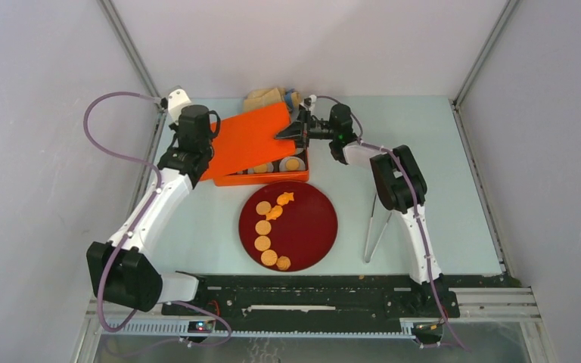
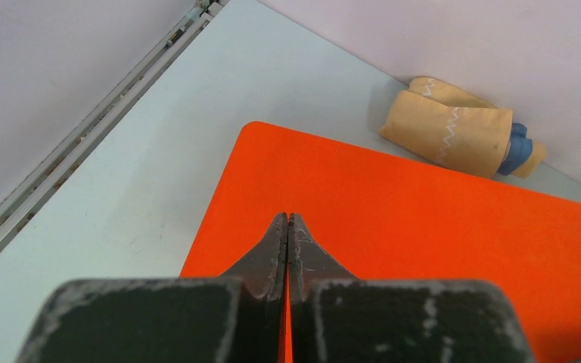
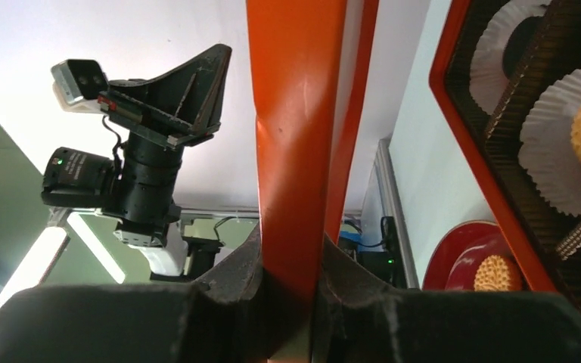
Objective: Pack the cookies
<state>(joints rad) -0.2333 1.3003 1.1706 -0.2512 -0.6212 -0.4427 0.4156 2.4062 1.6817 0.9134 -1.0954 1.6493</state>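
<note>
The flat bright orange plastic lid (image 1: 248, 140) matches the orange rectangular box (image 1: 268, 180). The dark red round plate (image 1: 312, 227) sets off tan-orange round cookies (image 1: 261, 225) and bright orange fish-shaped pieces (image 1: 285, 199). The tan cloth roll (image 2: 446, 128) carries white zigzag stitching and a blue end.

The left hand (image 2: 287, 221), its 2 fingers pressed together, hangs over the orange lid (image 2: 424, 242); a tan rolled cloth (image 2: 450, 128) lies beyond on the pale surface (image 2: 159, 151).
</note>
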